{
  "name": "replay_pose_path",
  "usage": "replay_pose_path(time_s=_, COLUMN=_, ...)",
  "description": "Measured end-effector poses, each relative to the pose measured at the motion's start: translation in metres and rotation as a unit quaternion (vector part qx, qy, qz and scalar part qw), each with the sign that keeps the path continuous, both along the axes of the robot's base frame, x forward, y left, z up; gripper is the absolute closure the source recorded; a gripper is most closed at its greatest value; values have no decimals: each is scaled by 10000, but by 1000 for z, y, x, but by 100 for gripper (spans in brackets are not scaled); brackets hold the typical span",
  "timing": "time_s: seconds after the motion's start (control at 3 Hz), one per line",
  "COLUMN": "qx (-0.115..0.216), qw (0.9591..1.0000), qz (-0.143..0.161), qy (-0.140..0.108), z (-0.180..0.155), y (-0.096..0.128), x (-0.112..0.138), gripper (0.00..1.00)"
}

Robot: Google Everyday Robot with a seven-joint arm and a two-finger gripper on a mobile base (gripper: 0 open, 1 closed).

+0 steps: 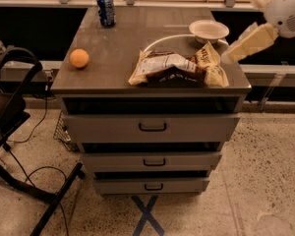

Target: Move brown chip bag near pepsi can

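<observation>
- Grey tabletop (pixel 137 38), carrying:
- At far left corner, upright: pepsi can (pixel 106 9).
- Near left edge: orange (pixel 79 58).
- Near far right corner: white bowl (pixel 209 31).
- Flat along front edge, right of middle: brown chip bag (pixel 177 69).
- Over right edge, off the surface: claw (pixel 231 55).

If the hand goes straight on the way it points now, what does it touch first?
Probably the right end of the chip bag: the hand, at the right edge of the cabinet, points down and left at it. Depth is unclear, so this is only likely.
</observation>
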State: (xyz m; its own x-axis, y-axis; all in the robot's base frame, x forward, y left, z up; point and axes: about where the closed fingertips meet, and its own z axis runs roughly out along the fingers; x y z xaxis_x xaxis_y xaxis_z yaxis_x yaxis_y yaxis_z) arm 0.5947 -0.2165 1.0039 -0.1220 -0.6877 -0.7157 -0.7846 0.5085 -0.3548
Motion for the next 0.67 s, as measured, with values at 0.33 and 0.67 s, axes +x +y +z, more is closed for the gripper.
replay_pose_path(time_s=0.33, qx=340, qw=9987, qz=115, qy=-373, z=23, y=6, x=44, gripper=0)
replay_pose_path(time_s=0.67, qx=374, qw=9981, qz=113, qy=-480, z=33, y=5, x=48, gripper=0)
